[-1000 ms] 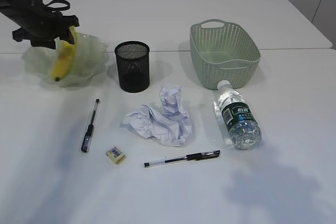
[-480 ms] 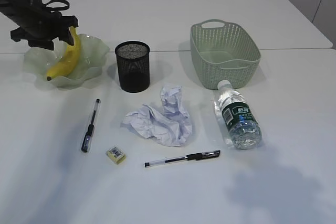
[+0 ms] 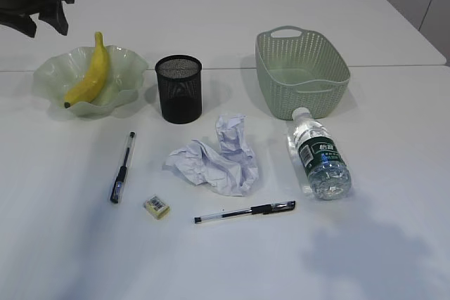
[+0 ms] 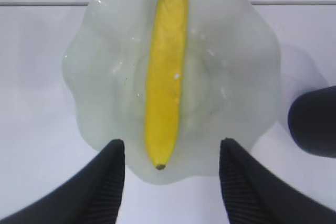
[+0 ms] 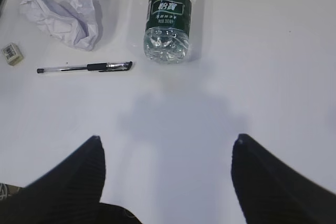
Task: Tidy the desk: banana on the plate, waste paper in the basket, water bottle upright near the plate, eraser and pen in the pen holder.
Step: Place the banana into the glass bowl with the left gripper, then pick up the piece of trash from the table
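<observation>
On dark green label of water bottle (image 5: pixel 168 17): white Chinese characters, not clearly readable. On eraser (image 5: pixel 11 52): small print, too tiny.

Bright, even, diffuse light over the white table (image 3: pixel 394 173); soft-edged shadows only; a broad faint grey shadow lies on the tabletop just ahead of the right gripper (image 5: pixel 167 145), between its fingers and the water bottle (image 5: pixel 169 17); small glints speckle the glassy plate (image 4: pixel 236 66) ahead of the left gripper (image 4: pixel 170 153); both wrist views are slightly soft, the near fingers blurred at their edges; the exterior view is sharper, mildly grainy.
</observation>
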Controlling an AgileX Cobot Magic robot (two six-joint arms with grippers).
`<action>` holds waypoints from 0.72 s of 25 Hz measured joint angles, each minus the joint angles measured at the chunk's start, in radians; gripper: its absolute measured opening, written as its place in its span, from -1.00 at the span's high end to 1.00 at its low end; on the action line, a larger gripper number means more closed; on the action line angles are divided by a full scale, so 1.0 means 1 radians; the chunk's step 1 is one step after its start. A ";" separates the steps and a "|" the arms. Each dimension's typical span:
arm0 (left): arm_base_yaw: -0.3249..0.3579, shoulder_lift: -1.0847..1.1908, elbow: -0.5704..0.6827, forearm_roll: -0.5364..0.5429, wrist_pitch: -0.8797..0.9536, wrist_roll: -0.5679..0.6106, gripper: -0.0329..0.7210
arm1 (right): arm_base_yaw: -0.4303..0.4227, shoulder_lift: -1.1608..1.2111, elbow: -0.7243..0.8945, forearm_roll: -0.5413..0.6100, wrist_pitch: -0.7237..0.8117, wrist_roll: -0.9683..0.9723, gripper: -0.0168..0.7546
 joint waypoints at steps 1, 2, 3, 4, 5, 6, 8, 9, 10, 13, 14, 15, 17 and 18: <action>0.000 -0.013 0.000 0.000 0.010 0.004 -0.18 | 0.000 0.000 -0.002 0.010 0.000 0.000 -0.48; 0.000 -0.029 0.000 0.000 0.018 0.009 -0.17 | 0.000 0.000 -0.009 0.020 0.000 0.000 -0.48; 0.000 -0.044 0.002 0.000 0.026 0.011 -0.16 | 0.000 0.000 -0.014 0.033 0.000 0.000 -0.48; 0.000 -0.057 0.002 0.000 0.032 0.013 -0.14 | 0.000 0.000 -0.020 0.045 0.000 0.000 -0.48; 0.000 -0.071 0.004 0.000 0.036 0.013 -0.13 | 0.000 0.000 -0.028 0.051 0.000 0.000 -0.48; 0.000 -0.084 0.004 0.000 0.045 0.014 -0.11 | 0.000 0.000 -0.036 0.057 0.002 0.000 -0.48; 0.000 -0.103 0.004 -0.006 0.061 0.015 -0.09 | 0.000 0.000 -0.049 0.061 0.002 0.000 -0.48; 0.000 -0.111 0.004 -0.008 0.068 0.018 -0.08 | 0.000 0.000 -0.051 0.062 0.002 0.000 -0.48; 0.000 -0.119 0.004 -0.013 0.081 0.021 -0.08 | 0.000 0.000 -0.056 0.065 0.004 0.000 -0.48; 0.000 -0.154 0.031 -0.020 0.090 0.034 -0.07 | 0.000 0.000 -0.060 0.067 0.021 -0.001 -0.48; 0.000 -0.175 0.056 -0.020 0.090 0.036 -0.07 | 0.000 0.000 -0.060 0.067 0.028 -0.001 -0.48; 0.000 -0.197 0.085 -0.020 0.084 0.038 -0.07 | 0.000 -0.002 -0.060 0.069 0.030 -0.001 -0.48; 0.000 -0.262 0.176 -0.020 0.052 0.040 -0.07 | 0.000 -0.009 -0.060 0.069 0.032 -0.001 -0.48; 0.000 -0.300 0.232 -0.020 0.037 0.040 -0.06 | 0.000 -0.014 -0.060 0.069 0.032 -0.001 -0.48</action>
